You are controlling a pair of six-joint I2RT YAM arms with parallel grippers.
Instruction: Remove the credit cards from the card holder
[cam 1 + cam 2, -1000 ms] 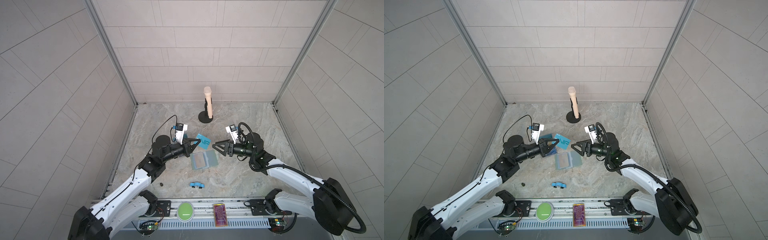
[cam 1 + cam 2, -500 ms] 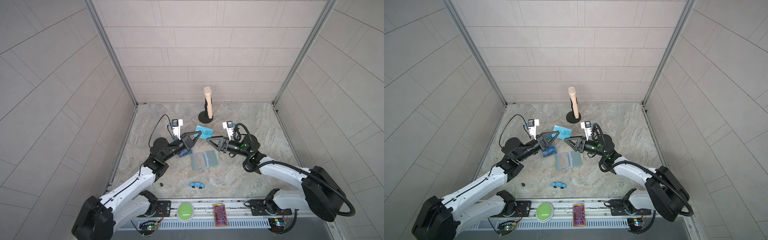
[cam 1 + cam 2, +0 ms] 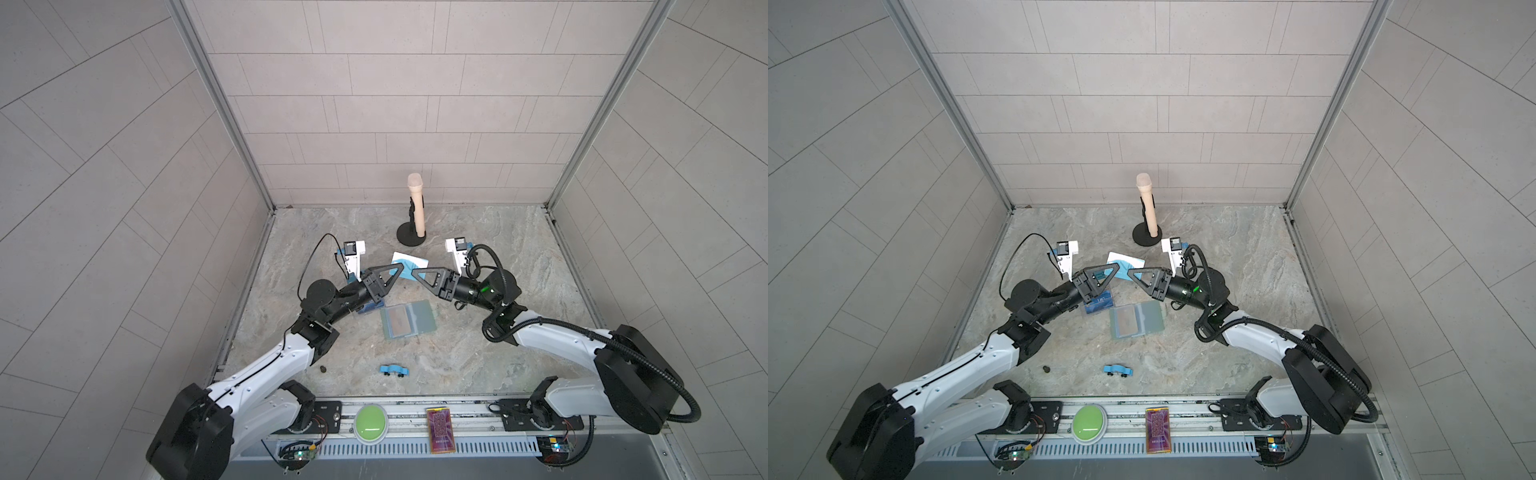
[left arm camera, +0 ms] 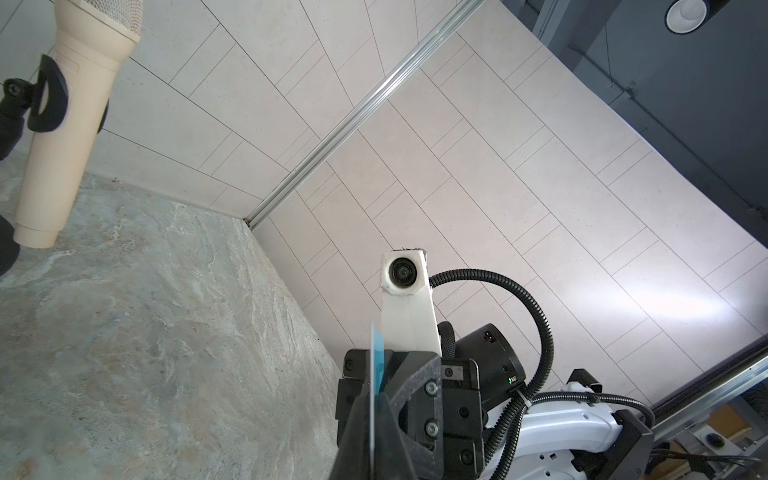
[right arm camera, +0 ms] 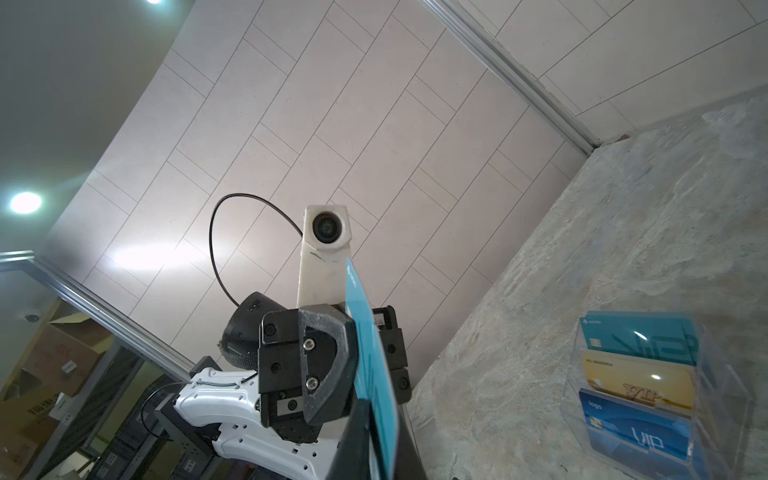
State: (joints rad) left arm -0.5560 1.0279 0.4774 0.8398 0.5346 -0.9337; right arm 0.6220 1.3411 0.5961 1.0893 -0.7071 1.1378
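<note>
Both arms have risen and drawn together since a second ago. The right gripper (image 3: 414, 273), then gaping, now presses its jaws together on a light-blue plastic card (image 3: 412, 262), and the left gripper (image 3: 399, 270) clamps the card's other end in its jaws. We read "VIP" and "logo" on printed cards (image 5: 636, 340) in a clear acrylic stand (image 5: 727, 399). The mint-green card holder (image 3: 422, 318) lies open on the marbled grey counter (image 3: 478, 365). Pale tiled walls (image 3: 374, 104) surround it.

A robotics lab test cell: tiled panel walls (image 3: 374, 104), aluminium corner rail (image 3: 222, 104), exposed circuit board (image 3: 440, 430) (cardboard boxes (image 5: 54, 361) beyond).
</note>
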